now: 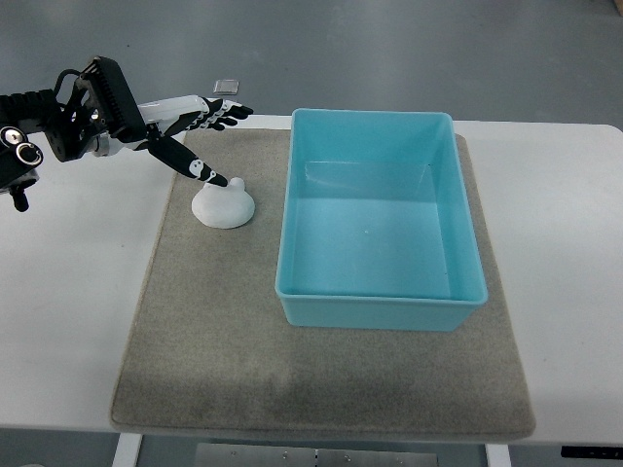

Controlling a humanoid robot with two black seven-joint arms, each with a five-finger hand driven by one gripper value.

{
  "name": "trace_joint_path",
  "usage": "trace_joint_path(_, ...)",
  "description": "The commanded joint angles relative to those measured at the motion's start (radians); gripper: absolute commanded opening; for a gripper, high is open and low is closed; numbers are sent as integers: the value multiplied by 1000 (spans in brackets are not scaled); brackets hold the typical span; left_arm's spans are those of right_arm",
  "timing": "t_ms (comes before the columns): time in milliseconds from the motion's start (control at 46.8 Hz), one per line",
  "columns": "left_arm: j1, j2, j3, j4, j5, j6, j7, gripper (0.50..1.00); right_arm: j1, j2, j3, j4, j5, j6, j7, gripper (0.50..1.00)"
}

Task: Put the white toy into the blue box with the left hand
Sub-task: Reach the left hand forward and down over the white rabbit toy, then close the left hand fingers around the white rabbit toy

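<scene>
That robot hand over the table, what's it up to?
The left hand is reaching over a white toy that sits on a grey mat, fingers spread, thumb tip just at the toy's top. It hasn't gripped it. The blue box beside the toy is empty. No right hand is in view.

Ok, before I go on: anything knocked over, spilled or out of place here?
Nothing stands out. The blue box sits upright and empty on the grey mat, the white toy rests on the mat just left of it, and the left hand is open above the toy. A small grey object lies on the floor beyond the table.
</scene>
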Motion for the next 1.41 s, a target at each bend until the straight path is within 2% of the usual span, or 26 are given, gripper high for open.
trace_joint_path(0, -2, 8, 1, -4, 54, -1, 0, 992, 0, 0, -1, 0, 0, 0, 0, 936)
trace_joint_path(149, -17, 20, 1, -5, 139, -66, 0, 990, 0, 0, 0, 0, 0, 0, 0, 936)
trace_joint_path(278, -25, 20, 2, -13, 206, -87, 0, 990, 0, 0, 0, 0, 0, 0, 0, 936)
trace_joint_path(512, -23, 12, 5, -23, 364, -84, 0, 990, 0, 0, 0, 0, 0, 0, 0, 936)
trace_joint_path(897, -13, -40, 11, -2, 381, -67, 11, 981, 0, 0, 0, 0, 0, 0, 0, 936)
trace_joint_path(1110, -20, -66, 54, 36, 380, -12, 11, 971, 0, 0, -1, 0, 0, 0, 0, 936)
trace_joint_path(1259, -20, -71, 56, 36, 380, -11, 11, 930, 0, 0, -1, 0, 0, 0, 0, 936)
trace_joint_path(1302, -22, -71, 56, 36, 380, -11, 11, 902, 0, 0, 0, 0, 0, 0, 0, 936)
trace_joint_path(1388, -22, -71, 56, 36, 380, -11, 9, 898, 0, 0, -1, 0, 0, 0, 0, 936)
